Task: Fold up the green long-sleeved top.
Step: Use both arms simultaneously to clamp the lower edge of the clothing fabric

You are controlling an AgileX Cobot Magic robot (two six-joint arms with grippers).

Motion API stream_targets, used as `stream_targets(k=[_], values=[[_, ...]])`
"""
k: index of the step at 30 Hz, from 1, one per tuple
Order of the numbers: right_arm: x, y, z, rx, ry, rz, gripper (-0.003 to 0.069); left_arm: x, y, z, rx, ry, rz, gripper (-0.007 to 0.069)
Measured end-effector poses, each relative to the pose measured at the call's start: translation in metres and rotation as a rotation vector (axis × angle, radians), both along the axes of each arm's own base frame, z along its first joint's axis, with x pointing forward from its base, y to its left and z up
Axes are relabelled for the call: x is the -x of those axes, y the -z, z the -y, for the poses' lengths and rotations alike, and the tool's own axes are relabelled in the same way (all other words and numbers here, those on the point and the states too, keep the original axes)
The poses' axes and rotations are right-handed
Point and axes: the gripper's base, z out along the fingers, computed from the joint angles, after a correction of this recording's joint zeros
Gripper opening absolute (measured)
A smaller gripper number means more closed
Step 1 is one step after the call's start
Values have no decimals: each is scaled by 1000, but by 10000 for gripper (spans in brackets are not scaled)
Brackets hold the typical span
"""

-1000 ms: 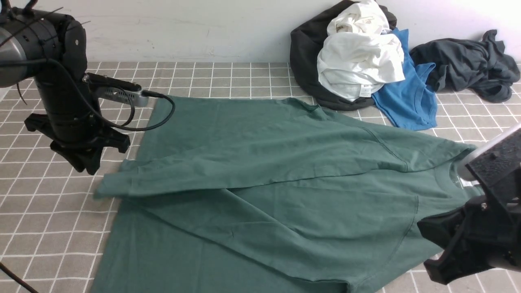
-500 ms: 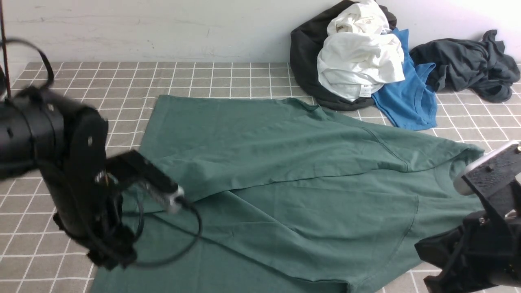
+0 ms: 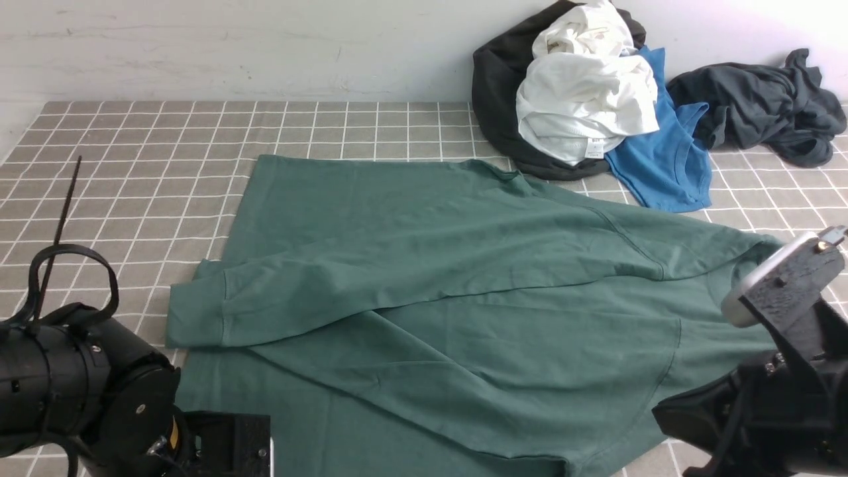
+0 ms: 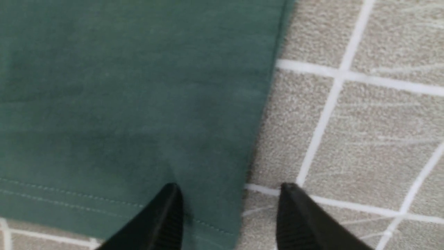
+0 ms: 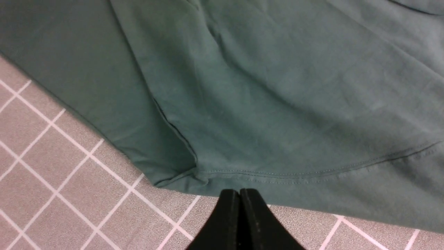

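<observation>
Nearest the robot, the left gripper (image 4: 229,189) is released, jaws apart, poised over the near left corner of the green long-sleeved top (image 3: 464,291): one finger (image 4: 170,208) sits over the stitched hem, the other over the bare checked worktop (image 3: 132,165), with the top's side edge running between them. At the near right, the right gripper (image 5: 239,192) is clenched with nothing between its jaws, its tips just off the top's seamed edge; they are held above the fabric, not touching it. The top lies spread flat across the middle of the worktop, neck toward the right, one sleeve (image 3: 371,291) folded across the body with its cuff (image 3: 195,311) at the left. Farther back, against the wall (image 3: 265,46), a white garment (image 3: 583,99) is heaped on a black garment (image 3: 497,93), with a blue shirt (image 3: 662,159) and a dark grey garment (image 3: 762,106) beside them.
</observation>
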Motion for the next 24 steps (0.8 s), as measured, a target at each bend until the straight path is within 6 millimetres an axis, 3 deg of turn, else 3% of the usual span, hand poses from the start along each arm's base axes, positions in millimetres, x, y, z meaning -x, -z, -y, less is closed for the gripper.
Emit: stream_targets(k=[4,5,7,12,17,21,23,24], values=[[1,1,0,18,-35,5,-10,-1,-1,1,12,-38,33,143],[2,1,0,31,-56,10,-10,-3,-2,1,25,-49,73,67],[3,0,0,40,-77,21,-10,-4,-9,2,44,-42,124,17],[8,-9,1,36,-116,88,-10,-4,-38,1,96,-58,260,-5],[12,-16,4,63,-158,153,-6,-1,-66,0,190,-222,373,-5],[1,-3,5,229,-243,100,70,3,-76,-2,260,-482,376,-4],[-5,4,6,296,-271,84,105,4,-76,-2,263,-529,369,-4],[-12,15,8,388,-312,67,174,4,-75,-2,272,-591,364,-4]])
